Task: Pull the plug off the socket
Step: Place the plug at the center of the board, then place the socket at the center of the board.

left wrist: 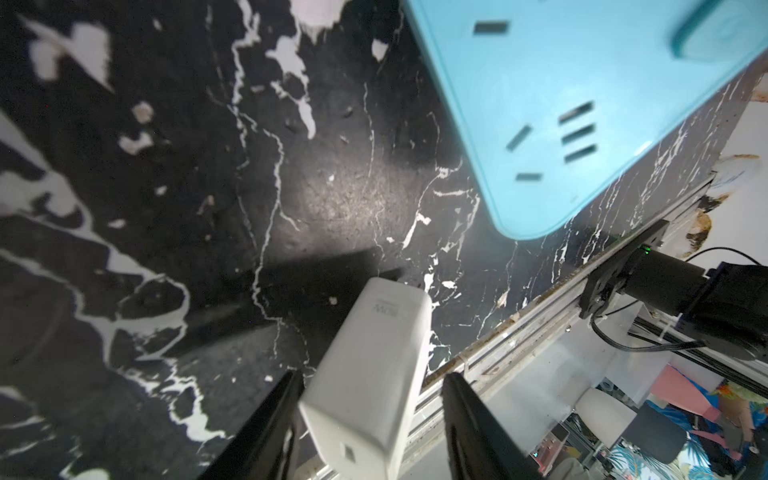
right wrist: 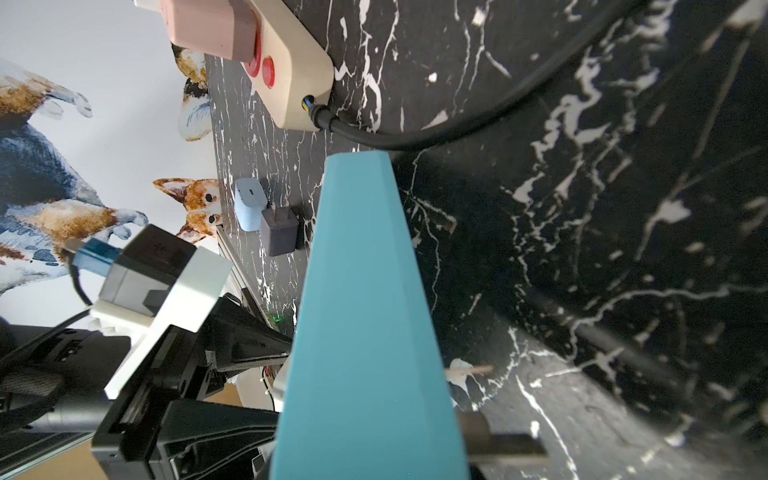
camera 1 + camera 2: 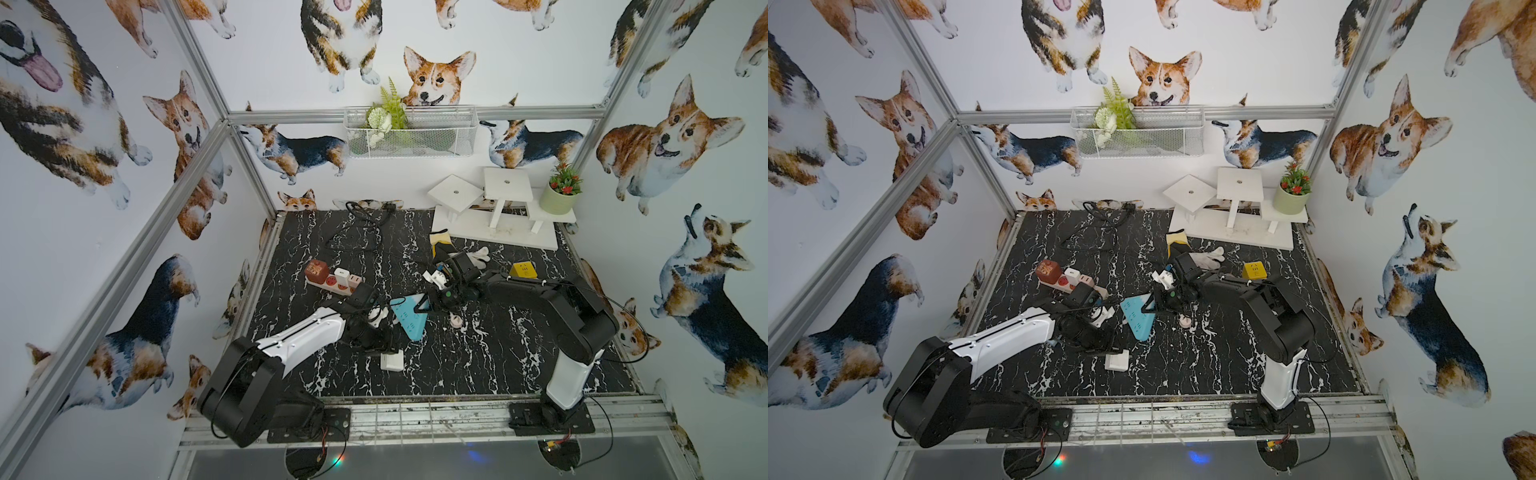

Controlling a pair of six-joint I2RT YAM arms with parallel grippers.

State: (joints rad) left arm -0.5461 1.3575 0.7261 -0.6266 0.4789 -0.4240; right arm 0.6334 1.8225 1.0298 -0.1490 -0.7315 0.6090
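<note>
The socket, a light-blue power strip (image 3: 409, 318) (image 3: 1138, 320), is lifted off the black marble table, and my right gripper (image 3: 422, 307) is shut on its far end. The right wrist view shows the socket (image 2: 365, 316) edge-on between that gripper's (image 2: 370, 449) fingers (image 2: 498, 451). The plug, a white charger block (image 3: 392, 360) (image 3: 1116, 360), is out of the socket and sits apart from it near the table's front. My left gripper (image 1: 372, 376) is open around the plug (image 1: 374, 374), with a clear gap on one side. The socket (image 1: 561, 104) shows bare slots.
A beige power strip (image 3: 336, 282) with several plugs lies at the left. Further back are black cables (image 3: 361, 224). To the right are a yellow cube socket (image 3: 524, 270), a white glove (image 3: 478, 253) and a white stand (image 3: 498, 232). A small pink disc (image 3: 456, 321) lies beside the blue strip.
</note>
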